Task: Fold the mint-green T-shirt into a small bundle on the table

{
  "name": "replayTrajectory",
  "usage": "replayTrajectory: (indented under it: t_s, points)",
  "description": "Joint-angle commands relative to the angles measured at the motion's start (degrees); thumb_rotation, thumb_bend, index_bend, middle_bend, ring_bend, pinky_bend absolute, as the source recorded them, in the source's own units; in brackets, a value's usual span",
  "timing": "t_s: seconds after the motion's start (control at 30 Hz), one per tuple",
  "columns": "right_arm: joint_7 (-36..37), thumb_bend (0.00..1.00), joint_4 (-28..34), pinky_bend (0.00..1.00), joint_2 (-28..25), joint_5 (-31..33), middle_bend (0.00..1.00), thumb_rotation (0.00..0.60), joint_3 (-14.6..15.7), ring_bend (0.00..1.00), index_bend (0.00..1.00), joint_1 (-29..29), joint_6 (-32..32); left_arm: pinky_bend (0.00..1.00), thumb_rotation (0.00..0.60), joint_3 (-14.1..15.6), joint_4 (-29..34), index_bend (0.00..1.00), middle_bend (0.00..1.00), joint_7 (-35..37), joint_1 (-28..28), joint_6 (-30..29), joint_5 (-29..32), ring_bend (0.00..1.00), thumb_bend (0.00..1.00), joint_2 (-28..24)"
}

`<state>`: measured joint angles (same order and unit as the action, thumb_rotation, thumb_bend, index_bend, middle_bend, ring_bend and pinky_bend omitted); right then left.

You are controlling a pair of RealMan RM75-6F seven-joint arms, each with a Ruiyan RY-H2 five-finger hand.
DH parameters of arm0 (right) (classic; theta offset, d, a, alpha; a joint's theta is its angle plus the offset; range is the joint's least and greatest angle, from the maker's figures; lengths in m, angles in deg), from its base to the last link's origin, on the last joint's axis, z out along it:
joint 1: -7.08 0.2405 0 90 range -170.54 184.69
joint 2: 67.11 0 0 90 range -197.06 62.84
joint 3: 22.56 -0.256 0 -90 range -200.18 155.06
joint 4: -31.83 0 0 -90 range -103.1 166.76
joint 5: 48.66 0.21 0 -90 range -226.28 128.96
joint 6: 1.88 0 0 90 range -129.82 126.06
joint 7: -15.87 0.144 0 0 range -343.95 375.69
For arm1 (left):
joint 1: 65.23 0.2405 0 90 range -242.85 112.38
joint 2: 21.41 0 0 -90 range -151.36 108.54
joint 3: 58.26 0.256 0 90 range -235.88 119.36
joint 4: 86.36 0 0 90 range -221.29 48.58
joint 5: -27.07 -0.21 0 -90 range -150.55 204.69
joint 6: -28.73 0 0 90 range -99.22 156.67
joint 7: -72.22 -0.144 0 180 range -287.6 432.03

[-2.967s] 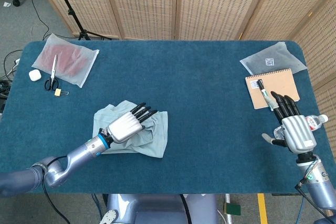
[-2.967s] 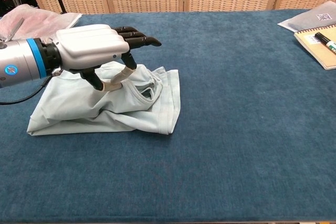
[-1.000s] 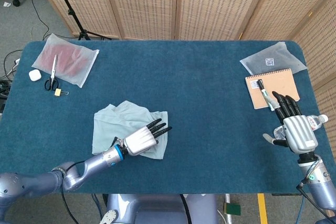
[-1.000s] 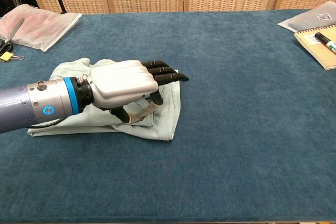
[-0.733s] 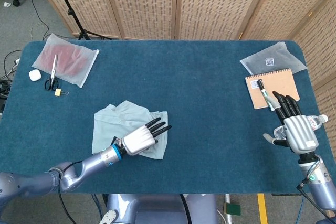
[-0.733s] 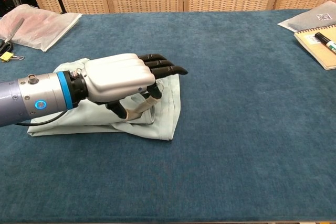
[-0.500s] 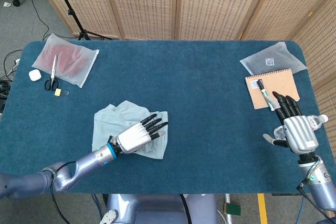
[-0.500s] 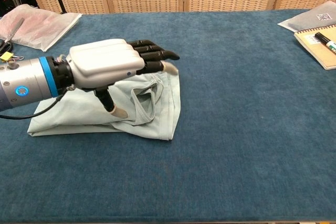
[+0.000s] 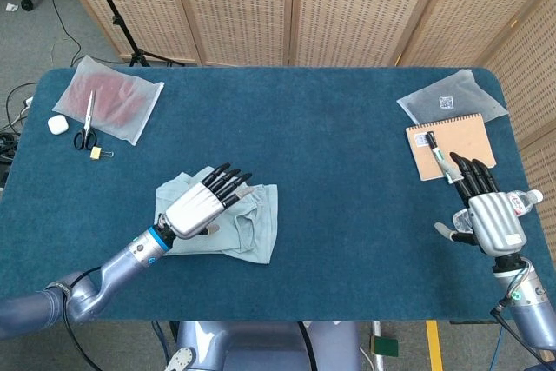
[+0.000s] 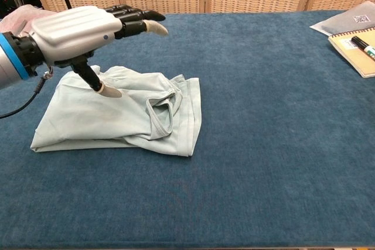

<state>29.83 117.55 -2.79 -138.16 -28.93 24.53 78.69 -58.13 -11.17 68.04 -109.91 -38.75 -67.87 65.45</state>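
Nearest the robot, on the blue desk (image 10: pixel 281 162), the mint-green T-shirt (image 10: pixel 117 118) lies as a loosely folded, rumpled bundle on the left half, its neckline opening showing toward its right side and its right edge doubled over. The left hand (image 10: pixel 79 30) hovers above the bundle's left part with fingers stretched forward and apart and the thumb pointing down toward the cloth; it holds nothing, and in the chest view the thumb tip looks just clear of the fabric. In the head view the left hand (image 9: pixel 195 204) sits over the shirt's upper left area. At the right edge of the desk the right hand (image 9: pixel 486 215) hovers open, palm down, fingers extended and apart, holding nothing, with a small plastic bottle (image 9: pixel 524 202) just beside it. Beyond it lies a tan notebook (image 9: pixel 452 147) with a marker (image 9: pixel 437 152) on top, and past that a clear plastic pouch (image 9: pixel 450 99). At the far left corner lie a bag with red contents (image 9: pixel 113 97), scissors (image 9: pixel 87 121) resting across its edge, a small binder clip (image 9: pixel 98 153) and a white case (image 9: pixel 57 125).
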Motion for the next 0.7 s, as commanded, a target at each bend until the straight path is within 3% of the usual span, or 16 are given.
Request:
replayTrajectory:
  t_s: [0.03,0.27,0.7]
  points:
    - [0.02,0.0,0.08,0.04,-0.04,-0.09,0.0,0.6,0.01,0.0,0.0,-0.05,0.12,0.0,0.6,-0.5,-0.92,0.0,0.0,2.53,1.6,-1.37,1.36,0.0,0.0,-0.66]
    - [-0.02,0.0,0.27,0.04,-0.06,-0.33,0.0,0.6,0.1,0.0,0.0,-0.01,0.11,0.0,0.6,-1.63,-5.61,0.0,0.0,5.94,2.7,-2.86,2.39,0.0,0.0,2.01]
    - [1.23,0.0,-0.07,0.04,-0.42,0.11,0.0,0.6,-0.2,0.0,0.0,-0.02,0.08,0.0,0.6,-2.58,-12.31,0.0,0.0,4.64,-0.84,2.07,2.11,0.0,0.0,10.63]
